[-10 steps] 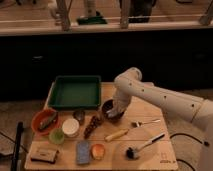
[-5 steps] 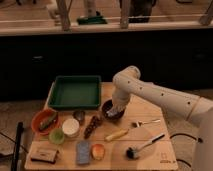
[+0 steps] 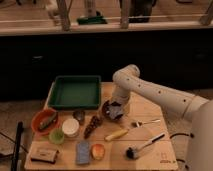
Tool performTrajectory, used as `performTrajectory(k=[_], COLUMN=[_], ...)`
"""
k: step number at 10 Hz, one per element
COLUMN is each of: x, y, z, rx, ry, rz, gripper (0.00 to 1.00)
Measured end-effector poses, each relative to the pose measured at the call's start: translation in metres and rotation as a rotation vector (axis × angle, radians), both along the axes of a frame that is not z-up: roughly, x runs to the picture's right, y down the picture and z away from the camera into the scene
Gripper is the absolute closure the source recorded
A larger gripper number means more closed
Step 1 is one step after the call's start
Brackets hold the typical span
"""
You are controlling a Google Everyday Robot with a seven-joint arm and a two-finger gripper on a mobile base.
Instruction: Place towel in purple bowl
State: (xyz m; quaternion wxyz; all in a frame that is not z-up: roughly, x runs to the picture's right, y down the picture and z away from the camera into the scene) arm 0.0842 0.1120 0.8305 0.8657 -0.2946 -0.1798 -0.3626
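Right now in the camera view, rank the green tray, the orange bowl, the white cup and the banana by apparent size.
1. green tray
2. orange bowl
3. and 4. white cup and banana: too alike to rank.

The gripper is over the purple bowl, right of the tray.

Gripper low over the purple bowl — towel bunched there.

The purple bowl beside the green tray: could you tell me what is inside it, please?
The gripper sits over the purple bowl with greyish cloth, apparently the towel, at its tip. The bowl's floor is hidden beneath them.
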Motion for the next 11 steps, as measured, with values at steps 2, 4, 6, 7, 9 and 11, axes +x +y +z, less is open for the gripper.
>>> performTrajectory(k=[2,4,6,7,9,11], x=[-0.0015,-0.003,-0.0018,-0.0003,0.0011,-0.0022], y=[-0.0054,-0.0088,-0.0094,-0.0092,-0.01,-0.0119], z=[0.0015,0.0019,0.0005,-0.0003,-0.0008,-0.0011], rx=[-0.003,-0.001,0.001,0.002,0.008,0.01], ry=[-0.002,-0.008,-0.011,-0.011,-0.013,-0.017], rz=[-0.01,-0.016,-0.018,-0.017,-0.009,-0.009], gripper=[0.2,0.2,0.2,0.2,0.2,0.2])
